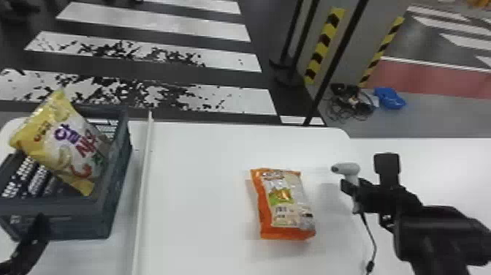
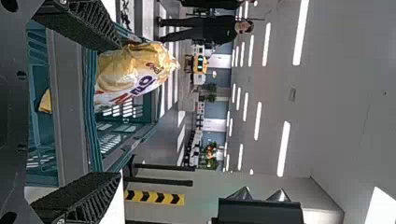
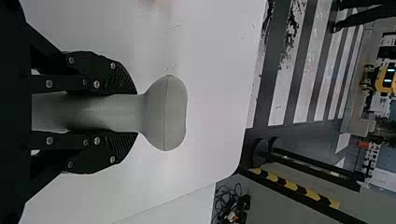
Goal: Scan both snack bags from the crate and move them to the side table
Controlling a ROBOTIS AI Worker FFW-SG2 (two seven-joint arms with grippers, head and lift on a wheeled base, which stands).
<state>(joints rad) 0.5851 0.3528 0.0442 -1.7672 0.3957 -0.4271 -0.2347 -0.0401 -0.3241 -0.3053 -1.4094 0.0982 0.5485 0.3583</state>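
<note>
Worn white stripes cross the dark floor at far left. Yellow-and-black tape marks a grey pillar at far right. Bright strip lights line the grey ceiling.

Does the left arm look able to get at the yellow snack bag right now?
Probably yes: the left gripper is empty, jaws apart, and the yellow snack bag sticks up above the crate's near wall. That wall guards the bag's lower part, so going in over it seems best.

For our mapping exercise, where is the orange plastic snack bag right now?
In the head view, the orange bag lies on the white table, right of centre, left of the grey plastic scanner.
</note>
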